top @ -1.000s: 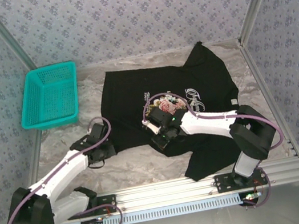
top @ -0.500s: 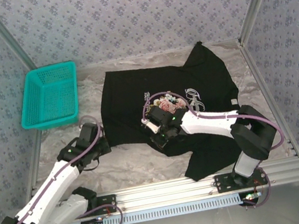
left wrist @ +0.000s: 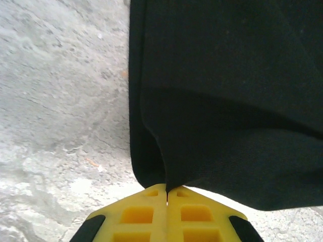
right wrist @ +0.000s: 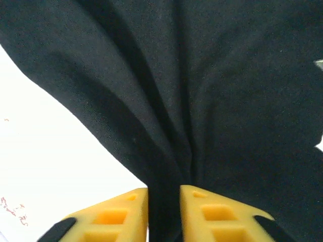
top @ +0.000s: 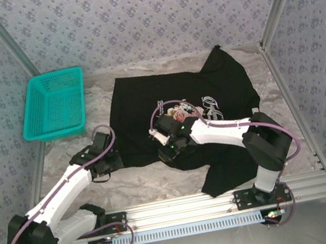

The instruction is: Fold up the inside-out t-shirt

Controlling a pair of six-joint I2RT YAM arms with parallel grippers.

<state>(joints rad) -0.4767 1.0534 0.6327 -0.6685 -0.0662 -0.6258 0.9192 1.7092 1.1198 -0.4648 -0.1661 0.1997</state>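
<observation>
A teal basket (top: 54,104) stands at the far left of the table (top: 148,181), apart from the cloth. Its whole mesh bottom is visible. An aluminium rail (top: 184,206) runs along the near edge, and patterned walls close the three other sides.

The t-shirt (top: 146,96) lies spread on the middle and right part of the table, with the flower print (top: 182,114) facing up. It is wider from left to right than from far to near. On the right side one pointed part reaches toward the far wall, and another flap comes down almost to the rail. A small white tag (top: 254,111) is at its right border.

The right arm (top: 228,131) lies across the cloth and hides a part of the print.

The left gripper (top: 110,163) is at the near left corner of the t-shirt. In the left wrist view (left wrist: 166,189) its yellow jaws are pressed together, with a thin fold of the black hem between them.

The right gripper (top: 167,154) is at the near edge of the cloth, more to the middle. In the right wrist view (right wrist: 164,191) its jaws stand a little apart, with black cloth bunched in the gap. I cannot tell if they press it.
</observation>
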